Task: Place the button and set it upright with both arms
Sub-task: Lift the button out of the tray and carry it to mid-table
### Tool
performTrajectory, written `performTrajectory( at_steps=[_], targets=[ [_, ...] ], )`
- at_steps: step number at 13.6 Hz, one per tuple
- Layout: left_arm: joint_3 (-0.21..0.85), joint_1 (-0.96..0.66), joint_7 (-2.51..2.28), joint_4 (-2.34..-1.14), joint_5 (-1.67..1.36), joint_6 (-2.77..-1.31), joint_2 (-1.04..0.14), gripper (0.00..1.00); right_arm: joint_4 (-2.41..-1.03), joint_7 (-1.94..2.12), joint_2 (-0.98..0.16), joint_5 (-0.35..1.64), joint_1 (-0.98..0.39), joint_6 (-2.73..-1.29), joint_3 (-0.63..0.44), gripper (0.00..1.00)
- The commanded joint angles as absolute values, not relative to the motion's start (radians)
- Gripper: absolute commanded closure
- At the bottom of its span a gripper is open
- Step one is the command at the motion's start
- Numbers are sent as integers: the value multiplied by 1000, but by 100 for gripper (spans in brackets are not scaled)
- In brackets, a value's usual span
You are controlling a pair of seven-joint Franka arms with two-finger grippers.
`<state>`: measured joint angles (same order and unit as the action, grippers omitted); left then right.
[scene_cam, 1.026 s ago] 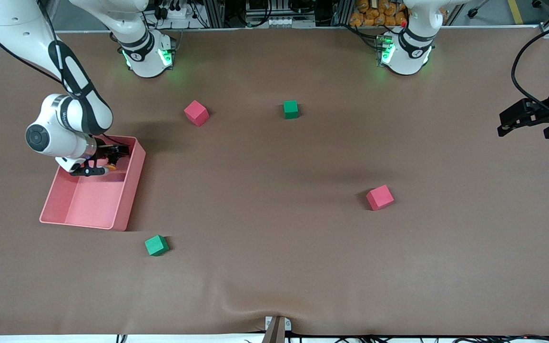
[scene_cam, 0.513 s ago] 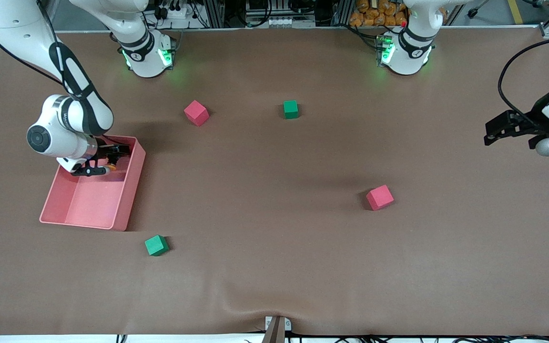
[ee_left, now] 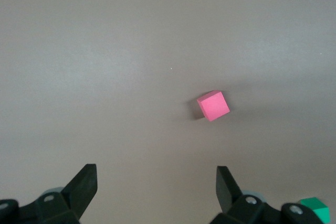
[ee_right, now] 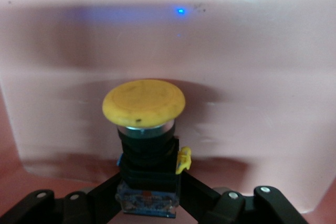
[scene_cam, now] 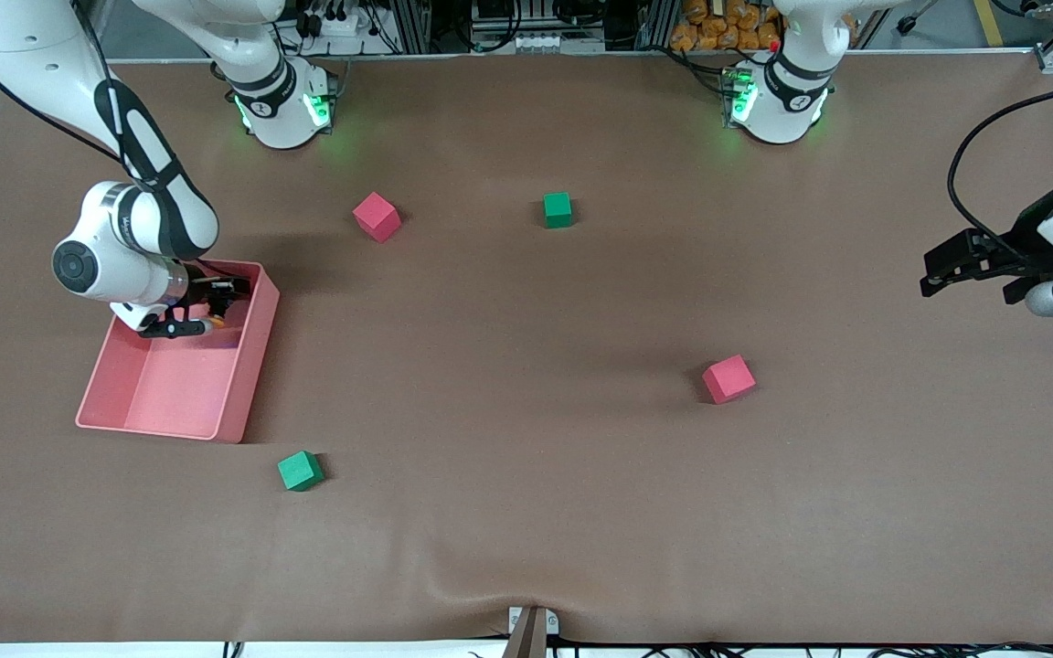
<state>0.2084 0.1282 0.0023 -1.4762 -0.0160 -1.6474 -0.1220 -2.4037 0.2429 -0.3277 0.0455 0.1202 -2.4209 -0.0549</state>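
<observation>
Pink bin (scene_cam: 248, 384) holds the right gripper (scene_cam: 207, 315), jaws clamped on the button (ee_right: 144, 129); left gripper (ee_left: 157, 195) waits over the bench (scene_cam: 526, 512), jaws wide.

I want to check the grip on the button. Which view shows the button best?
The right wrist view: the button fills it, its dark body clamped between the right gripper jaws inside the pink bin. The front view shows only a speck of it under the arm. The left wrist view misses it.
</observation>
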Motion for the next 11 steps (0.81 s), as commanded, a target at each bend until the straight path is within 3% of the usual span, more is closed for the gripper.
performTrajectory(
  at_steps=[1,6,11],
  targets=[
    [209,130,-8,-1480,-31,-1663,-126,0,-2381,267,-342,55,143,-2441,-48,100],
    [209,129,-11,-1482,-26,-1663,-129,0,-2327,276,-298,55,138,-2412,-48,100],
    [209,115,-11,-1480,-26,-1666,-133,0,-2197,360,-276,55,137,-2286,-48,100]
  ],
)
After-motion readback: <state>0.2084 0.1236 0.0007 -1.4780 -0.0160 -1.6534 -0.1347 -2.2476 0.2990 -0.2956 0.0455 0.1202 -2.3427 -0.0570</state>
